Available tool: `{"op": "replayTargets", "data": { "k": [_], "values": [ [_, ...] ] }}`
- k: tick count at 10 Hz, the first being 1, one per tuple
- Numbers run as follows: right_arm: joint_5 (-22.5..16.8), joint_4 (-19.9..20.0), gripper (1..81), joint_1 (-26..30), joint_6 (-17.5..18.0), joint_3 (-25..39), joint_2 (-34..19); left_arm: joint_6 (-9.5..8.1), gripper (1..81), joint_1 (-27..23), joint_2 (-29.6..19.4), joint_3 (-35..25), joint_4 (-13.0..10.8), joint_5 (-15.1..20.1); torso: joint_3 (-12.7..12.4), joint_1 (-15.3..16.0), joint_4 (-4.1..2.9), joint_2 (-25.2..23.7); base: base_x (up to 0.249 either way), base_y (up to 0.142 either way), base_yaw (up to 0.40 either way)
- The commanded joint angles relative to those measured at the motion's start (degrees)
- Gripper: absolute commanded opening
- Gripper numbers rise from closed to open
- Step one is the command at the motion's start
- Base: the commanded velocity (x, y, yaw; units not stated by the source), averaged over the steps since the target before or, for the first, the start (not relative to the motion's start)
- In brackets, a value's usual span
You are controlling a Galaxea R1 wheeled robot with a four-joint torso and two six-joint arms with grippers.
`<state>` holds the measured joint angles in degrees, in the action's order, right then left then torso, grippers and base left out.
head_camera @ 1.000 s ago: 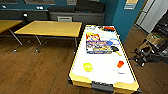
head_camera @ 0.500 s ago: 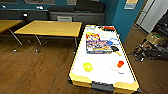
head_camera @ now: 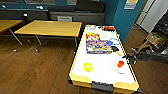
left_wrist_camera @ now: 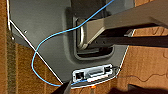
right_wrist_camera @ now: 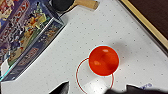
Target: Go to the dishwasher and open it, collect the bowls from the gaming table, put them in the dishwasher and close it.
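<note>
The gaming table (head_camera: 80, 79) has a white top and a yellow rim and stands just ahead of me. A yellow bowl (head_camera: 87, 66) sits on it near the front left. An orange bowl (head_camera: 120, 64) sits near the front right. My right gripper (head_camera: 130, 58) reaches in over the table's right edge, close beside that bowl and apart from it. In the right wrist view the orange bowl (right_wrist_camera: 103, 60) lies upright just beyond the open right gripper (right_wrist_camera: 97, 90). My left gripper (left_wrist_camera: 100, 89) hangs open by my base over the wooden floor. The dishwasher is out of view.
A colourful board game box (head_camera: 98, 43) and a dark paddle (head_camera: 115, 48) lie mid-table, with small red and blue items further back. Two wooden tables (head_camera: 50, 28) stand to the left. A cardboard box (head_camera: 155, 38) sits on the floor at the right, by a teal wall.
My right arm has reached leftward from beside the table to over its right edge, closer to the orange bowl. The bowls have not moved.
</note>
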<state>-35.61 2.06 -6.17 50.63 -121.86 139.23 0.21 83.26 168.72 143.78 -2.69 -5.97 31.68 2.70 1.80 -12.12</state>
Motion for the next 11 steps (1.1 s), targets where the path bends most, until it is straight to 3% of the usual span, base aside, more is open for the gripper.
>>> {"op": "replayTargets", "data": {
  "k": [1,7,11],
  "values": [
    [-0.43,1.02,81.1,4.71,-0.09,-4.51,2.57,0.23,81.1,-0.24,-0.04,-0.34,0.5,4.13,0.0,0.0,0.0,-0.02,0.0,0.0,0.0],
    [0.1,1.46,81.1,2.86,-0.18,-11.64,2.22,0.23,81.1,-0.24,-0.13,-0.34,0.5,4.13,0.02,0.0,0.0,0.0,0.0,0.0,0.0],
    [0.02,1.46,81.1,5.23,-0.27,-14.45,1.78,0.23,81.1,-0.24,-0.04,-0.34,0.5,4.13,0.02,0.0,0.0,0.0,0.0,0.0,0.0]
  ]
}}
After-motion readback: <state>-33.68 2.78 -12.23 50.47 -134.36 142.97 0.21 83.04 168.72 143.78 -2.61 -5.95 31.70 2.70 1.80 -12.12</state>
